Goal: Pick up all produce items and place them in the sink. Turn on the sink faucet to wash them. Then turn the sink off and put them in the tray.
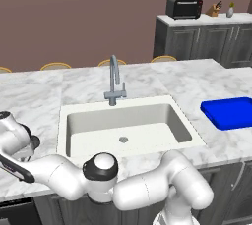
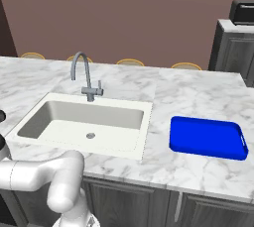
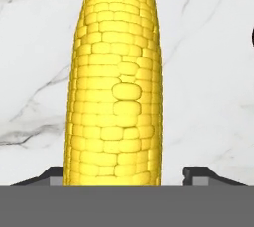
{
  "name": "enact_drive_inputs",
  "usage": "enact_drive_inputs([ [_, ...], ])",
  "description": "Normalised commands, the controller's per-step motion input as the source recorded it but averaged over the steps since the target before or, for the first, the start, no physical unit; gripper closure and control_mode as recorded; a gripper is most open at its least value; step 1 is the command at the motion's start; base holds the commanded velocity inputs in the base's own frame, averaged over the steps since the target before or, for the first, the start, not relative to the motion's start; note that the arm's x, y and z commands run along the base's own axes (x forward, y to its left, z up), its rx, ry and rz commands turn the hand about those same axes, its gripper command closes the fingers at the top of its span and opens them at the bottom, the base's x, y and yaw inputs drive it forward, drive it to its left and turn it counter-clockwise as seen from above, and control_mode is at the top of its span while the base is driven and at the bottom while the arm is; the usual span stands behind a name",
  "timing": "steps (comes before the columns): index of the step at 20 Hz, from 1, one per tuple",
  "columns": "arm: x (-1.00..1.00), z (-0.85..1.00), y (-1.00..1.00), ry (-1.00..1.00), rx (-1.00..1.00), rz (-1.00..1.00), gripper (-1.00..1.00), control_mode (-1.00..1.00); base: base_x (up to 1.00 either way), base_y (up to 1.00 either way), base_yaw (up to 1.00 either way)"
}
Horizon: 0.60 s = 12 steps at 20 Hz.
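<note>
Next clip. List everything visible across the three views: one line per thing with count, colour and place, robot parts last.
corn cob: 1, yellow, lying on the marble between the two fingertips in the hand view
sink: 1, off-white basin with a round metal drain, set in the counter
faucet: 1, grey gooseneck, behind the basin
tray: 1, bright blue, on the counter right of the sink
counter: 1, white marble with grey veins
toaster oven: 1, black, on the far cabinet
stools: several tan tops showing beyond the counter's far edge
gripper: 1, dark fingertips either side of the corn, with a gap on the right side
arm: 1, white with dark joints, bent low toward the left
</note>
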Motion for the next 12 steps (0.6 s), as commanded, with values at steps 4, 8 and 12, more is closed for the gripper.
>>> enact_drive_inputs([
  [4, 0.00, 0.00, -0.03, 0.00, 0.02, 0.00, 1.00, -1.00, 0.00, 0.00, 0.00],
  [8, -0.01, 0.25, -0.10, 0.00, 0.05, -0.04, 1.00, -1.00, 0.00, 0.00, 0.00],
  [12, -0.10, 0.65, -0.13, -0.08, 0.05, -0.13, 1.00, -1.00, 0.00, 0.00, 0.00],
])
